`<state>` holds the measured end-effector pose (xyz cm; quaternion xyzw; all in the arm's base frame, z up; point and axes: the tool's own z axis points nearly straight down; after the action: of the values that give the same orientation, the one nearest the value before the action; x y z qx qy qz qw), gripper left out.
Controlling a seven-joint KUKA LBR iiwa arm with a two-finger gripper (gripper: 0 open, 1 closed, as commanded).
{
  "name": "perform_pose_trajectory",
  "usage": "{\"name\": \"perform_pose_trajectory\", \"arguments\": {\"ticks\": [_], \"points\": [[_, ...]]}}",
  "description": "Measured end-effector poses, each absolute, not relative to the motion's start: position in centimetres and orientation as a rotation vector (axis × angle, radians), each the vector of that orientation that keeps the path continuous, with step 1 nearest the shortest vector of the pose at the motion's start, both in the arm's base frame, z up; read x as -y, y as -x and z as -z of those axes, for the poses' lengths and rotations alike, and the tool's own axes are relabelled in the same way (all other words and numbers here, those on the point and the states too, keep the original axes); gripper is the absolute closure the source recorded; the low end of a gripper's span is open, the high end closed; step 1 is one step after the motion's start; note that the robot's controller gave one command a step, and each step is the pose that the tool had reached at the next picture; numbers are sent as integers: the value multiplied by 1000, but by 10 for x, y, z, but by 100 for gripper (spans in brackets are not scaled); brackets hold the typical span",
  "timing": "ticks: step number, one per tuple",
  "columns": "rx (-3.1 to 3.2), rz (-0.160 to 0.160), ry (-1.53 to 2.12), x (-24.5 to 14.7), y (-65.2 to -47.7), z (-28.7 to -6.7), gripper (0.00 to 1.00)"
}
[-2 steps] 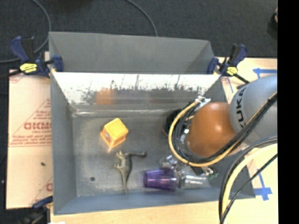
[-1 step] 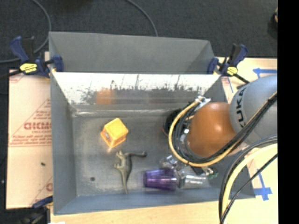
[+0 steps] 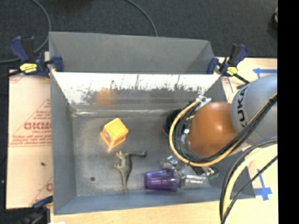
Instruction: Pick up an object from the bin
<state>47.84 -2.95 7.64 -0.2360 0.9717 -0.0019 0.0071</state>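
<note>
My gripper (image 3: 174, 164) shows as a bit of grey metal under the arm's orange cover, low in the bin's right front part. Just below it a purple cylinder-shaped thing (image 3: 160, 180) lies on its side near the front wall. A clear, shiny piece (image 3: 192, 180) lies at the cylinder's right end. An olive lizard-shaped toy (image 3: 125, 165) is on the floor left of the gripper. Farther left and back sits a yellow cube (image 3: 114, 133). A black thing (image 3: 168, 123) is partly hidden behind the cover.
The arm with its orange cover and looped cables hangs over the bin's right side and hides the floor beneath. The bin's left half holds bare floor around the cube and the lizard toy.
</note>
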Motion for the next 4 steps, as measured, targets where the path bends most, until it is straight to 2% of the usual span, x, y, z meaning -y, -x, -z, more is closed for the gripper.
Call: {"name": "perform_pose_trajectory", "arguments": {"ticks": [4], "points": [[-3048, 3, 734, 30, -476, -146, 100]]}}
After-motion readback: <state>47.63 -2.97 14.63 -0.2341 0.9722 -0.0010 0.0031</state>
